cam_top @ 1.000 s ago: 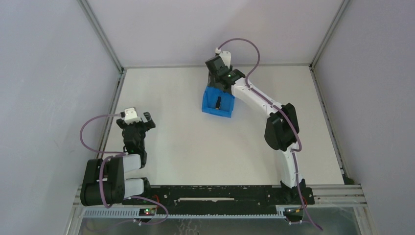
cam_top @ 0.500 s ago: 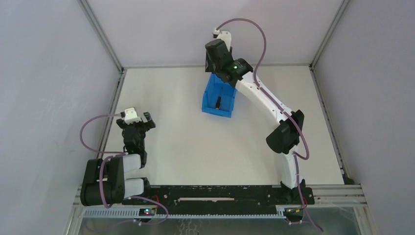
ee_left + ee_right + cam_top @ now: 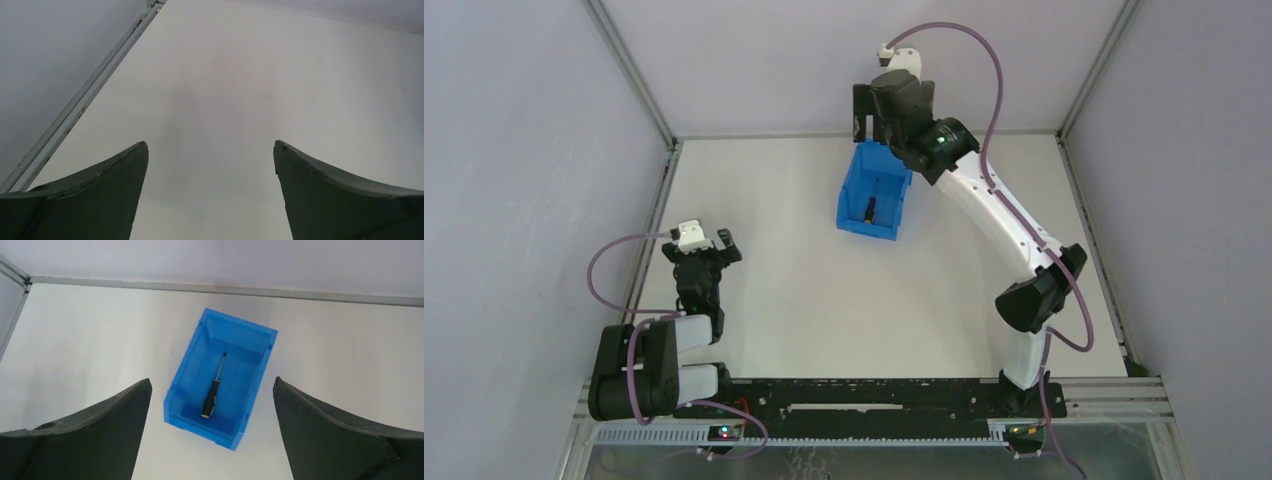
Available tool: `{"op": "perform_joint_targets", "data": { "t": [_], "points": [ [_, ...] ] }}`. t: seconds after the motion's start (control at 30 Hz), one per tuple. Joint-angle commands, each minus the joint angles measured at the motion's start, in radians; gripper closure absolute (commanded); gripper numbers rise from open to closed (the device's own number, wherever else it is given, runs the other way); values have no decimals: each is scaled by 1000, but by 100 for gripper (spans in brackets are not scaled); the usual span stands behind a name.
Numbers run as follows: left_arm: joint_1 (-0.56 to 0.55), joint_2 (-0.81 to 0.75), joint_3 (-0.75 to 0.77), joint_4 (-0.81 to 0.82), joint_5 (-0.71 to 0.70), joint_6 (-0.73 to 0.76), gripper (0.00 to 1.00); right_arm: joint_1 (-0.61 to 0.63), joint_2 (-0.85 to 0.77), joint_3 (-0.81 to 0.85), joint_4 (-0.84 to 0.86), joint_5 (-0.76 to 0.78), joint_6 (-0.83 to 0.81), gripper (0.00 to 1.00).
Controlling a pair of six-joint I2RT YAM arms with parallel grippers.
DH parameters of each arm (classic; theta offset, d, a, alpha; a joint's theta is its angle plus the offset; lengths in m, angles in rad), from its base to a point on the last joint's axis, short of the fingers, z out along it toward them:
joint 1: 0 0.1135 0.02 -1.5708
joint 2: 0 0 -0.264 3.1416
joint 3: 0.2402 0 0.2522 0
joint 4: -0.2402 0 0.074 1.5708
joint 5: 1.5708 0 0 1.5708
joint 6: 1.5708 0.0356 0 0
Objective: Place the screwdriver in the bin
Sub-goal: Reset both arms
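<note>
Looking straight down, the right wrist camera shows the screwdriver (image 3: 214,387) lying flat on the floor of the bin (image 3: 240,331), its yellow-tipped handle toward one short wall; the top view gives only a dark sliver inside the blue walls. The right gripper (image 3: 211,381) hangs high over the bin, arm stretched far forward, fingers spread wide and empty. The left gripper (image 3: 211,145), arm folded, sits well apart from the bin, likewise wide over the table (image 3: 250,75).

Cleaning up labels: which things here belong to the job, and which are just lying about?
Job: small black-handled, thin-shafted metal screwdriver, lying in the bright blue rectangular plastic bin; open right pincer above both.
Just there: white flat table; grey metal frame rail; open left pincer.
</note>
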Motion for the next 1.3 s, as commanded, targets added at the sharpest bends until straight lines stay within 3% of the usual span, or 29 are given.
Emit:
{"op": "perform_joint_targets", "data": {
  "t": [0.0, 0.27, 0.73, 0.9, 1.27],
  "points": [
    [-7, -8, 29, 29, -15, 24, 0, -59, -135, -94, 22, -50, -81, 0],
    [-6, -8, 29, 29, -15, 23, 0, -266, -337, -344, 69, -207, -170, 0],
    [-6, -8, 29, 29, -14, 24, 0, -649, -478, -534, 120, -490, -236, 0],
    [-6, -8, 29, 29, -15, 24, 0, -710, -470, -543, 129, -572, -274, 0],
    [-6, -8, 29, 29, -15, 24, 0, -713, -451, -518, 111, -568, -273, 0]
  ]
}}
